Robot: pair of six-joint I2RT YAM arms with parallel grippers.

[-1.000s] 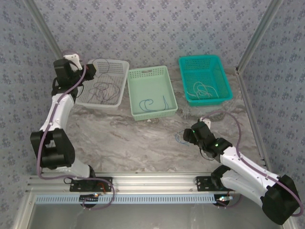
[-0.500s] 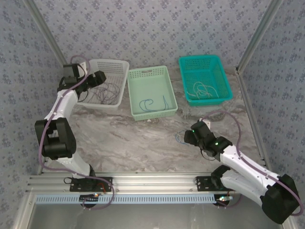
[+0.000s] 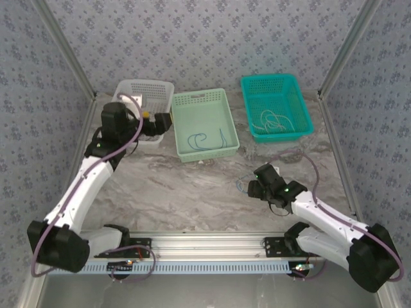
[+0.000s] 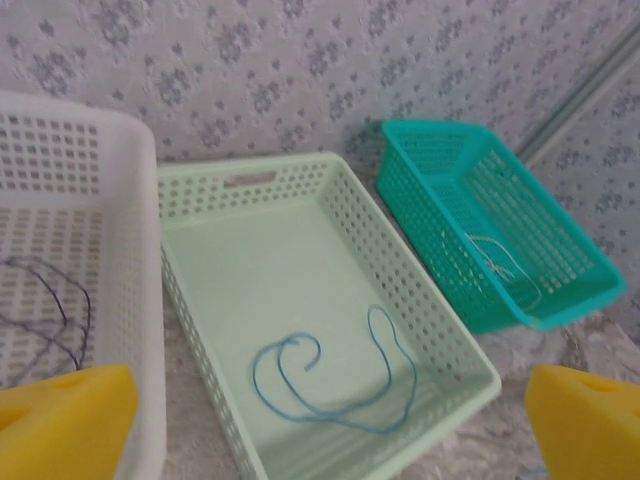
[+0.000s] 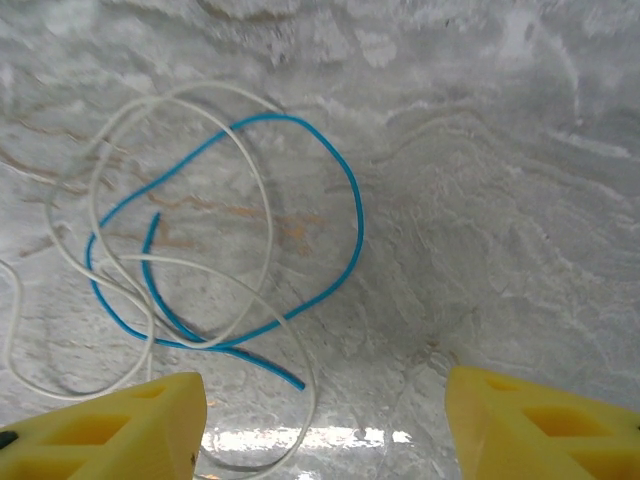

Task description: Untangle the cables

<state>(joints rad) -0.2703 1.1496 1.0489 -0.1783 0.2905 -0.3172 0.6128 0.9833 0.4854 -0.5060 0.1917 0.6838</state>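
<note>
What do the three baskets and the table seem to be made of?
White basket, green basket, teal basket: probably moulded plastic, matt-smooth, with regular perforated walls. Table: marble-look surface, grey veining, slight sheen; stone or laminate, can't tell.

A grey marbled table (image 3: 192, 186) carries a white basket (image 3: 151, 92), a pale green basket (image 3: 198, 95) and a teal basket (image 3: 270, 86) in a row at its back. Nearer the front, a blue cable (image 5: 358, 225) and a white cable (image 5: 268, 205) lie looped together on the bare tabletop.
</note>
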